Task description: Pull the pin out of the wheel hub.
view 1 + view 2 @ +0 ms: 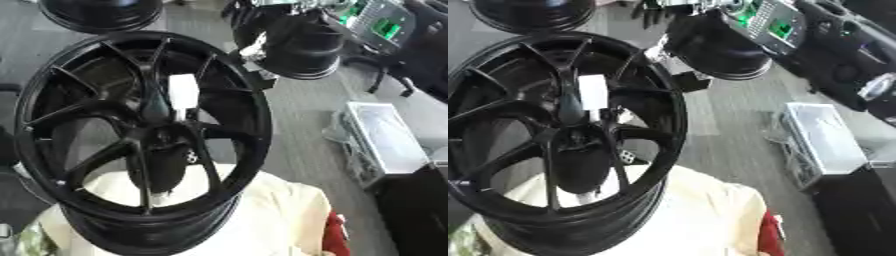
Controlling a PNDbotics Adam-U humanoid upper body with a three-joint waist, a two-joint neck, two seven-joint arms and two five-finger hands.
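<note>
Black wheel point(140, 135) fills frame left on cream cloth point(271, 215); white pin point(183, 91) above hub; right eye view shows arm point(833, 50) upper right, hand state: cannot tell

wheels: 3 point(131, 135) point(101, 12) point(302, 47) | white tags: 1 point(183, 91) | cream cloths: 1 point(271, 215) | clear bins: 1 point(385, 137)

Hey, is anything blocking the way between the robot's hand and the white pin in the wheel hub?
Nothing visible covers the white pin. It stands exposed at the wheel hub, with black spokes around it. The right arm enters from the upper right; its hand cannot be made out against the spokes.
</note>
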